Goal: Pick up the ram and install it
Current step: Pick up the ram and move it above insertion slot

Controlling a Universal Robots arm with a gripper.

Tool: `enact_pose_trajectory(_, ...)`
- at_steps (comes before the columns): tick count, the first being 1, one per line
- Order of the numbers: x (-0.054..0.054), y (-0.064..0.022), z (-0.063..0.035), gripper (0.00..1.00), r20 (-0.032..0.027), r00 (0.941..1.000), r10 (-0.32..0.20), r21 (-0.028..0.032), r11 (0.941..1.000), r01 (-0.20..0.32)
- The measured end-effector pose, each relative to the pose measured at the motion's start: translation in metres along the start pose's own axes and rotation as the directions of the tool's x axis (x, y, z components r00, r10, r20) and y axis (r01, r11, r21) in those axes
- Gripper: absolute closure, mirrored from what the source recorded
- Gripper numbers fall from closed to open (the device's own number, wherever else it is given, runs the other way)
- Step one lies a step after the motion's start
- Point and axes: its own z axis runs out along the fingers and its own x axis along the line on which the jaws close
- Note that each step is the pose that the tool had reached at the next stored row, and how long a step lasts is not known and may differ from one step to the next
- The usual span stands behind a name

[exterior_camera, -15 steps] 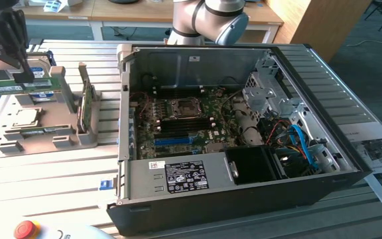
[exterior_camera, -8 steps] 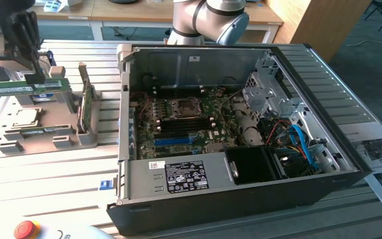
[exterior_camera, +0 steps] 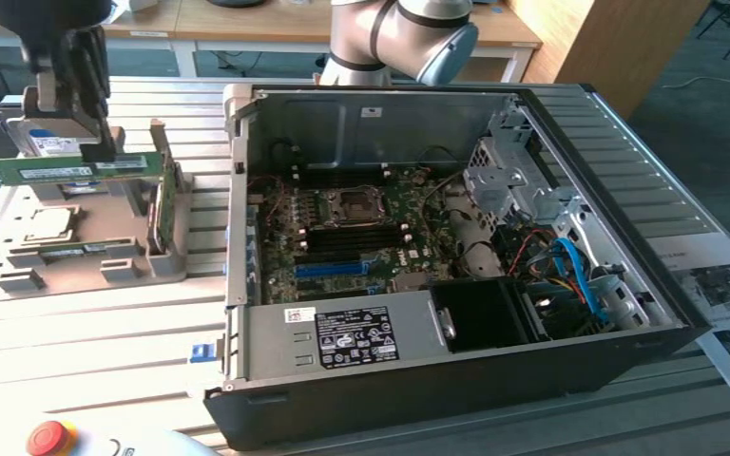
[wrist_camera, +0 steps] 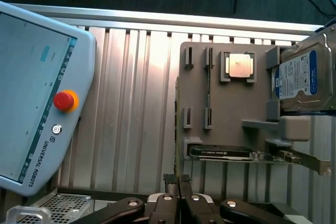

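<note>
The gripper (exterior_camera: 96, 150) hangs over the grey parts holder (exterior_camera: 86, 256) at the exterior view's left, its jaws clamped on the upper edge of the ram (exterior_camera: 73, 170). The ram hangs level and on edge, white label strip facing the camera, clear above the holder and not touching it. Just behind it stands the silver hard drive (exterior_camera: 38, 142), and beside it, toward the exterior view's right, a green expansion card (exterior_camera: 163, 199) stands upright in the holder. A processor chip (exterior_camera: 42, 223) lies flat in a recess of the holder, below the ram.

In the wrist view the gripper (wrist_camera: 177, 179) shows its two black fingertips (wrist_camera: 169, 179) drawn nearly together, a thin slit between them — the stick itself cannot be made out there.

The open computer case (exterior_camera: 467, 380) lies on its side on the slatted metal surface (exterior_camera: 86, 323), well apart from the ram. Inside it the motherboard (exterior_camera: 365, 233) lies exposed, with blue slots (exterior_camera: 339, 269) near its front edge.

A teach pendant (wrist_camera: 37, 93) with a red stop button (wrist_camera: 64, 99) lies on the surface — near the case's front corner.
</note>
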Motion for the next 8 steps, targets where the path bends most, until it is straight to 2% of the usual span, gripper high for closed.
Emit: enact_pose_trajectory(8, 0.004, -0.0246, -0.0019, 0.88, 0.0010, 1.0000, 0.000, -0.0213, 0.9998, 0.000)
